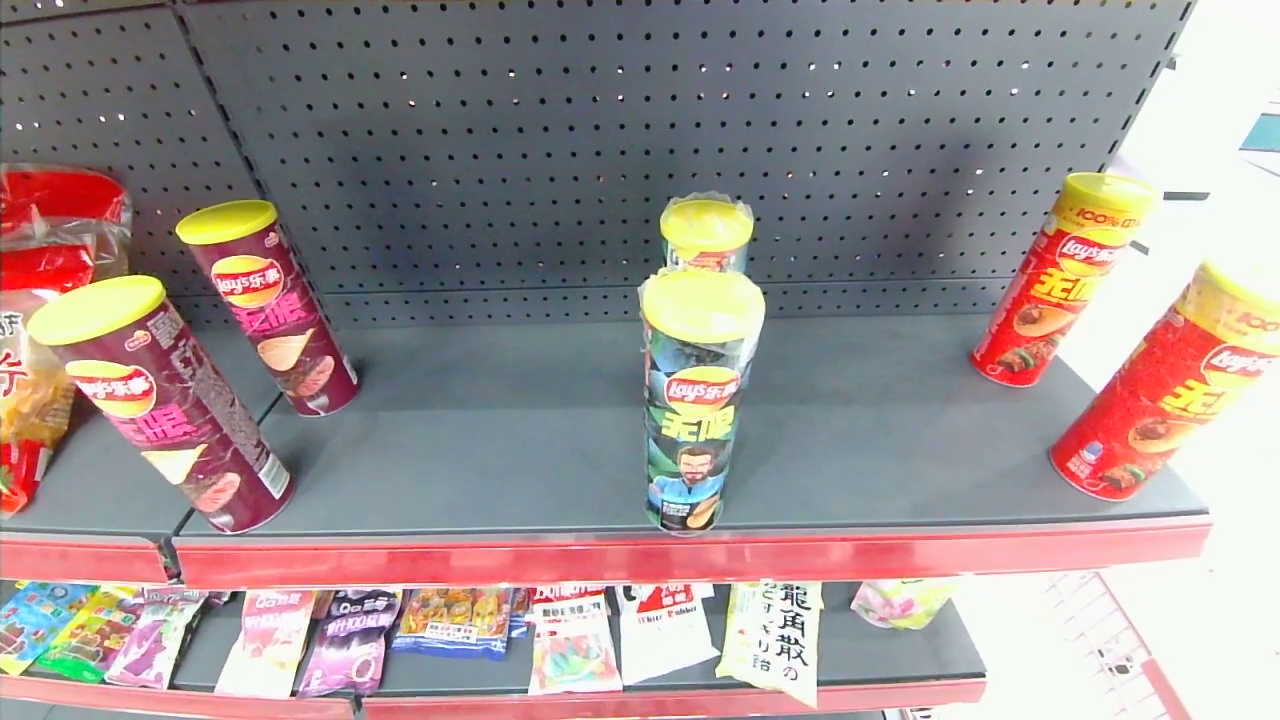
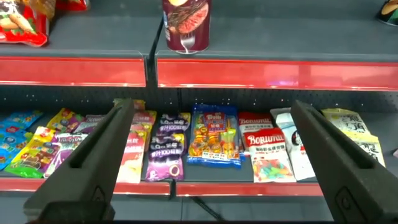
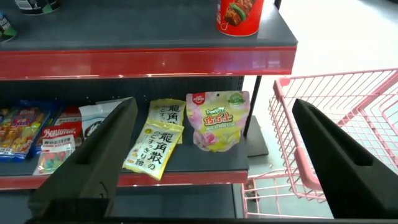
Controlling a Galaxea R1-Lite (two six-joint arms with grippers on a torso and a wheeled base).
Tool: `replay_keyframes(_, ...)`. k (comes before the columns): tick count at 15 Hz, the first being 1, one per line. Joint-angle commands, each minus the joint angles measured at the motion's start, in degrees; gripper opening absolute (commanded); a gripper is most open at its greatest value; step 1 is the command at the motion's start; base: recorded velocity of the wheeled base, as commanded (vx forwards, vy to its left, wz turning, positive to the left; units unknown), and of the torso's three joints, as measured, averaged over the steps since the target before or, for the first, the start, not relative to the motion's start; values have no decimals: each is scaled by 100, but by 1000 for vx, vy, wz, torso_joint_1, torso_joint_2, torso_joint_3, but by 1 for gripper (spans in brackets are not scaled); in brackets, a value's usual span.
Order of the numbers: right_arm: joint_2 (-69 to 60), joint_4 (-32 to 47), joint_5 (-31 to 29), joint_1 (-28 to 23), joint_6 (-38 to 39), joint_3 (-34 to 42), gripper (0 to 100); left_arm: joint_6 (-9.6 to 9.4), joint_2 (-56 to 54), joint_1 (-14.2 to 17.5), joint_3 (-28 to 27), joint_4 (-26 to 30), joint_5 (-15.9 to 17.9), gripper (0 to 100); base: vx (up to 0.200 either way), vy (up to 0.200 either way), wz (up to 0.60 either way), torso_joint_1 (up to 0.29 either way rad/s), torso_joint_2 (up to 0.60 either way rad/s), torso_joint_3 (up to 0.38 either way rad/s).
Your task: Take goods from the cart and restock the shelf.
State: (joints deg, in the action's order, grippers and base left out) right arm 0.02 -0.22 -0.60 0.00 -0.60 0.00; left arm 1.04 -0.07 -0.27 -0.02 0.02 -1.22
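Left gripper (image 2: pixel 211 106), right gripper (image 3: pixel 214 102) (jaws spread) face shelf (image 1: pixel 500 420).

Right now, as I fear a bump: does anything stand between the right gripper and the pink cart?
Nothing visible does. The open right gripper faces the lower shelf. The pink cart stands just past that shelf's end, and no item lies in the gap toward it.

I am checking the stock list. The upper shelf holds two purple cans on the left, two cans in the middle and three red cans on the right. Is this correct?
Not quite: the head view shows two red cans on the right, not three. The rest is right.
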Motion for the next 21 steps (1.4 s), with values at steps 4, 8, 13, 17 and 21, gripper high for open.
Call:
replay_keyframes(4,-2,-4,7,0,-2,0,100,-7,7,0,2,-2,8,100,0,150,0,-2,-1,-1)
replay_keyframes(8,-2,-4,7,0,7,0,100,-16,7,0,2,-2,8,100,0,0,0,0,0,0)
replay_keyframes(13,-2,-4,16,0,7,0,100,-16,7,0,2,-2,-1,100,0,0,0,0,0,0)
replay_keyframes(17,-2,-4,16,0,25,0,100,-16,7,0,2,-2,8,100,0,0,0,0,0,0)
replay_keyframes(21,-2,-4,25,0,16,0,100,-16,7,0,2,-2,8,100,0,0,0,0,0,0)
